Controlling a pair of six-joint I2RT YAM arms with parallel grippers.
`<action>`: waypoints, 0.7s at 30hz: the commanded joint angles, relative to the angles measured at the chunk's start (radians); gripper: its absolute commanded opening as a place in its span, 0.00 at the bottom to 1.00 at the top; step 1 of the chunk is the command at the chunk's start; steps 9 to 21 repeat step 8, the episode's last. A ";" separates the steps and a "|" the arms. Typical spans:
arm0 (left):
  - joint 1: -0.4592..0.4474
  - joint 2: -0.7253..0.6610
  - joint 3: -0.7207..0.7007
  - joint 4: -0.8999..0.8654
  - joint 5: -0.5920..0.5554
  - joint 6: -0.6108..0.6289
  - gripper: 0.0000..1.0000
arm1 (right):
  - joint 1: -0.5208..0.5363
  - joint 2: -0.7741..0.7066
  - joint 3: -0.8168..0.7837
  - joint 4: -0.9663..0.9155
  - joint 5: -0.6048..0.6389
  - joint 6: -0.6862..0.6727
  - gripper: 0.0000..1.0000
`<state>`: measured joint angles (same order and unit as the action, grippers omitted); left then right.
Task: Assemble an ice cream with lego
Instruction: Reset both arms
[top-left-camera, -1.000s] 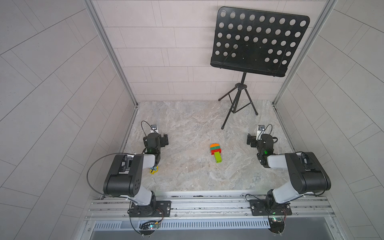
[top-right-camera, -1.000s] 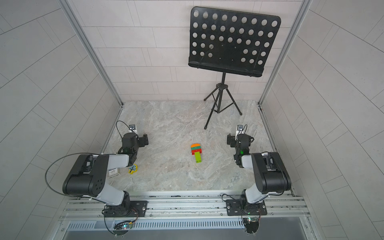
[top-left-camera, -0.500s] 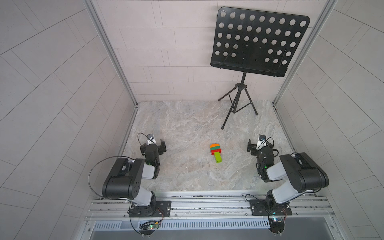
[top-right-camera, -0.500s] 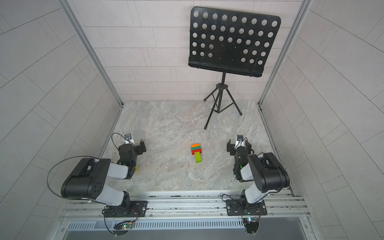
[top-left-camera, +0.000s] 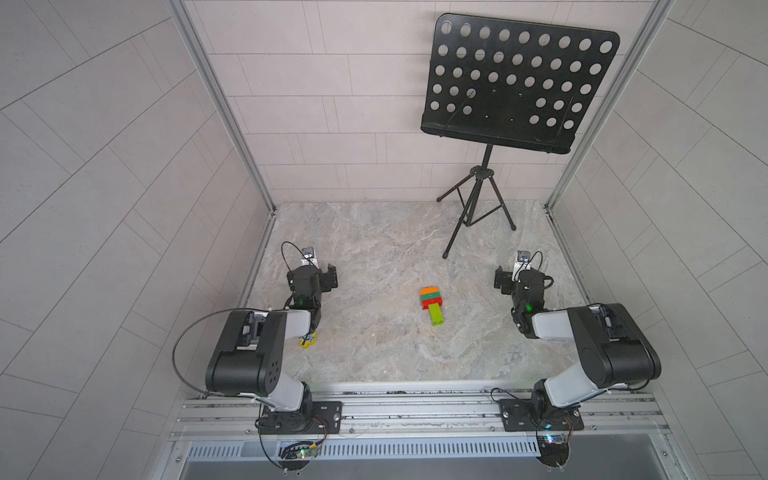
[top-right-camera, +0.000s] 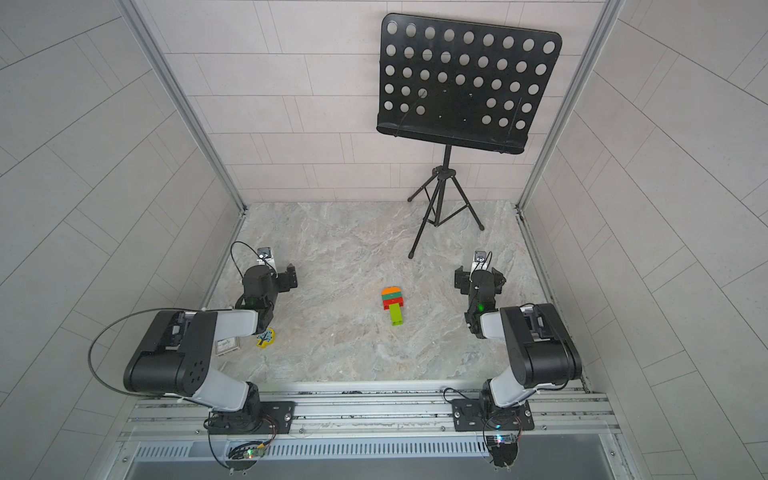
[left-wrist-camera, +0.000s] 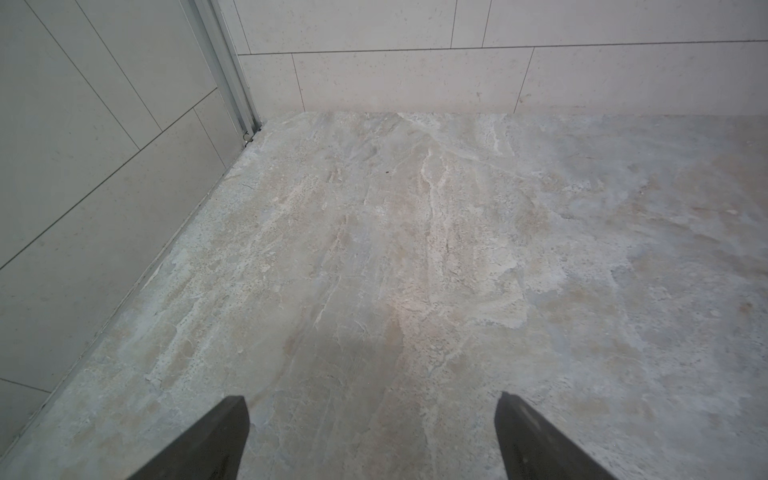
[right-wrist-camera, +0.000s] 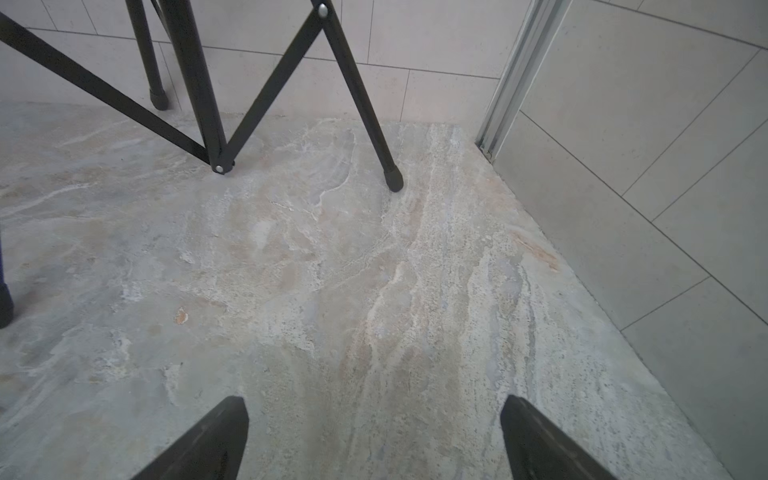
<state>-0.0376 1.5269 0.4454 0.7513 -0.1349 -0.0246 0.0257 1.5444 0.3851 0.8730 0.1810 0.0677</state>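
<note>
Assembled ice cream (top-left-camera: 431, 304) lies flat on the table (top-left-camera: 374, 232), frame centre in both top views, between left gripper (top-left-camera: 311, 276) and right gripper (top-left-camera: 521, 279), well apart from both. Both spread wide, empty.

The ice cream (top-left-camera: 432, 304) lies flat between left gripper (top-left-camera: 312, 275) and right gripper (top-left-camera: 522, 279).

no readable text anywhere; print on the small card (top-right-camera: 227, 345) is too blurred
</note>
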 joint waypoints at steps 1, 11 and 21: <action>0.001 0.012 0.010 -0.033 0.010 0.010 1.00 | -0.005 -0.007 0.012 -0.041 -0.004 0.018 1.00; 0.013 0.015 0.011 -0.031 0.026 0.003 1.00 | -0.006 -0.007 0.010 -0.039 -0.006 0.019 1.00; 0.013 0.015 0.011 -0.031 0.026 0.003 1.00 | -0.006 -0.007 0.010 -0.039 -0.006 0.019 1.00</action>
